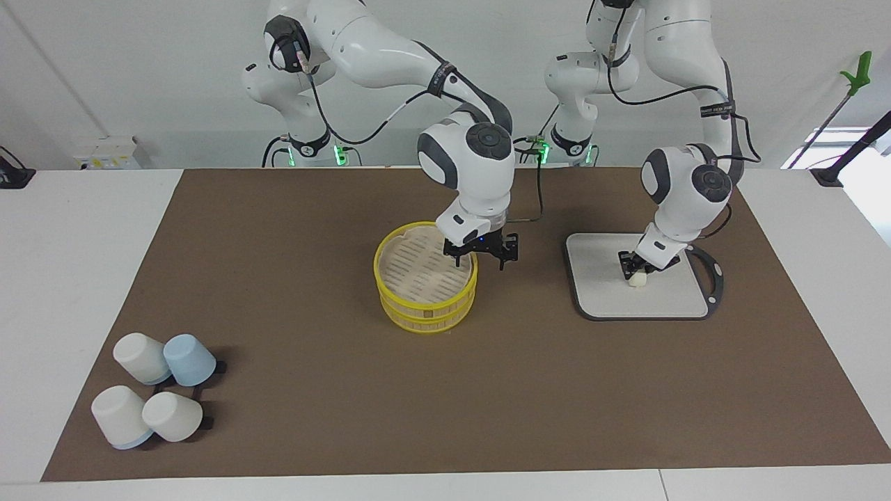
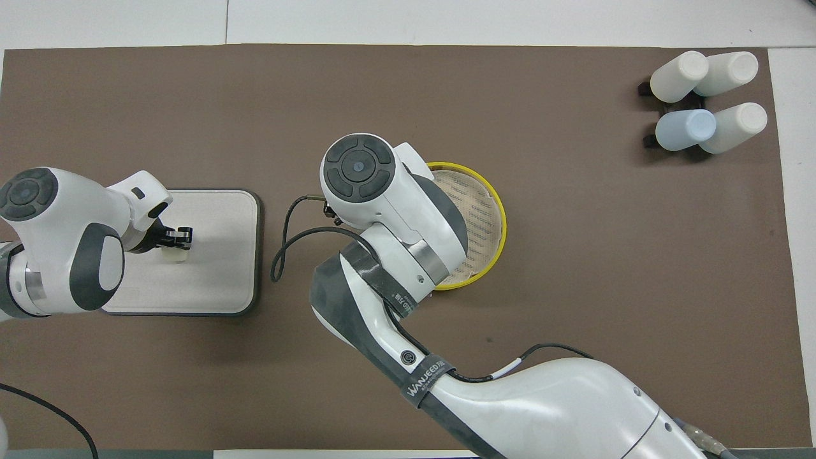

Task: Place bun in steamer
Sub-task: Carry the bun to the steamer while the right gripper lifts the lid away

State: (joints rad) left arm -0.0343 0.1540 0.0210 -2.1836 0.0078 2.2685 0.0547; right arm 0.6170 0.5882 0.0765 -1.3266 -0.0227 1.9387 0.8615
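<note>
A: Nearest the robots, toward the left arm's end: grey board [image 1: 604, 292] flat on the brown mat [image 1: 292, 390]. Left gripper [image 1: 637, 270] down on it, tips at the bun [image 1: 637, 280]

B: Fingers?

A: Clenched on the bun, one finger [image 2: 185, 233] either side in the overhead view [image 2: 173, 241]. Bun [image 2: 172, 255] small, cream-white, low against the board [image 2: 217, 280], near its middle. Touching the surface or just lifted: cannot tell

B: Next out?

A: Steamer [image 1: 426, 306] at mid-table, beside the board but well apart from it, toward the right arm's end. Two stacked tiers, yellow rims, lined floor empty where visible. Right gripper [image 1: 480, 256] over the rim on the side facing the board

B: Holding anything?

A: Nothing. Fingers released, spread wide, one finger [image 1: 458, 260] inside the rim line, the other outside it. Seen from overhead, hidden under its own wrist, only the steamer [image 2: 491, 210] showing past the arm

B: Bun against steamer?

A: Well apart. Bun on the board, not in the basket

B: Farthest out?

A: Four upturned cups [image 1: 156, 396] clustered near the mat's corner at the right arm's end, three pale, one light blue [image 1: 189, 360]. Same cluster [image 2: 704, 102] at the top corner in the overhead view, touching one another, well apart from both grippers
</note>
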